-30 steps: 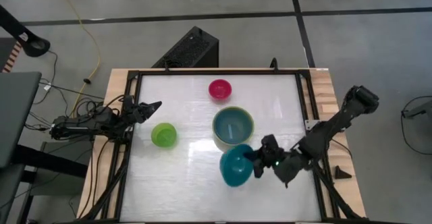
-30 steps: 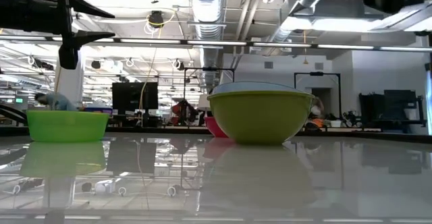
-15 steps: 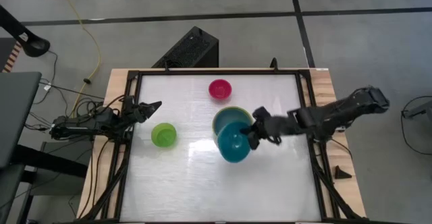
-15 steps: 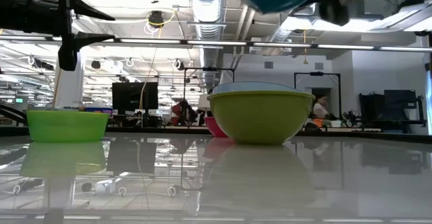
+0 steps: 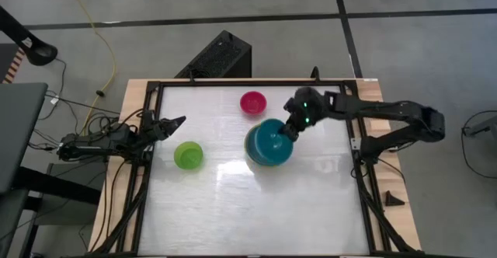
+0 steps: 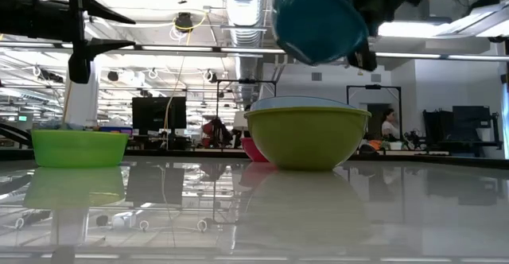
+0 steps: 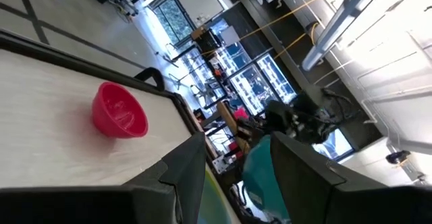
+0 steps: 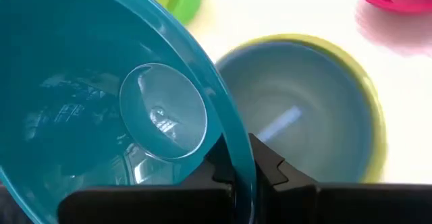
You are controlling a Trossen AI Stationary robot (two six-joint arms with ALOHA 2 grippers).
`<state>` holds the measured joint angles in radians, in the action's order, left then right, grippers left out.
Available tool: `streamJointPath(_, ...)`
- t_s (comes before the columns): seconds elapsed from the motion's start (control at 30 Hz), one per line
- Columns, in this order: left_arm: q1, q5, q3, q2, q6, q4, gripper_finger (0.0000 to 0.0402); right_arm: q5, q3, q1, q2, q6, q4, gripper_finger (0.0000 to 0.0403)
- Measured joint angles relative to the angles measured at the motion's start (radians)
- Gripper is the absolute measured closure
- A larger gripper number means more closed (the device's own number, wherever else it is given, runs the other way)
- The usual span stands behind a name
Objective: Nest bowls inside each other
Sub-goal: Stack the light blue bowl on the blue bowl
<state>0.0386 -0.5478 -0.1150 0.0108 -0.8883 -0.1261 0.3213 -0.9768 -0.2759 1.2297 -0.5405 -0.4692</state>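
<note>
My right gripper [image 5: 290, 130] holds the teal bowl [image 5: 269, 142] in the air, tilted, above the large olive-green bowl [image 6: 306, 137]. That bowl rests on its base mid-table with the light blue bowl [image 8: 291, 109] nested in it. The small magenta-pink bowl [image 5: 252, 102] stands toward the far edge. The small bright green bowl [image 5: 188, 155] stands to the left. My left gripper [image 5: 175, 123] hangs open over the table's left edge, touching nothing. My right gripper pinches the teal bowl's rim [image 8: 237, 158], with one finger inside the bowl and one outside. The fingers slant down from the table's far right. The bowl is lifted clear and tilted [image 6: 315, 22] over the olive-green bowl, touching nothing below.
A black frame [image 5: 155, 87] borders the white tabletop. Open table lies along the near side and to the right of the olive-green bowl. In the low view a person [image 6: 390, 126] stands far behind the table.
My right gripper has swung from the table's near right toward the far edge, turning as it went, and stayed shut on the teal bowl. The bowl has travelled, clear of the table, to above the olive-green bowl and now tilts.
</note>
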Motion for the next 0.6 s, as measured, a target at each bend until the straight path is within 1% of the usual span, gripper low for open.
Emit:
streamJointPath(0.07,0.000,-0.006,0.000,0.000,-0.003,0.000,0.0246,0.054,0.000,-0.045,0.019,0.026,0.007,0.0370)
streamJointPath(0.13,0.000,-0.012,0.000,0.000,-0.006,-0.003,0.0246,0.072,0.000,-0.069,0.043,0.055,-0.009,0.0370)
streamJointPath(0.27,0.000,-0.022,0.000,0.000,-0.012,-0.004,0.0246,0.081,-0.002,-0.076,0.104,0.095,-0.015,0.0370)
streamJointPath(0.43,0.000,-0.037,0.000,0.000,-0.014,-0.004,0.0246,0.040,-0.077,-0.054,0.220,0.165,-0.112,0.0370)
streamJointPath(0.6,0.000,-0.048,0.000,0.000,-0.021,-0.004,0.0246,-0.024,-0.209,-0.044,0.350,0.242,-0.254,0.0370)
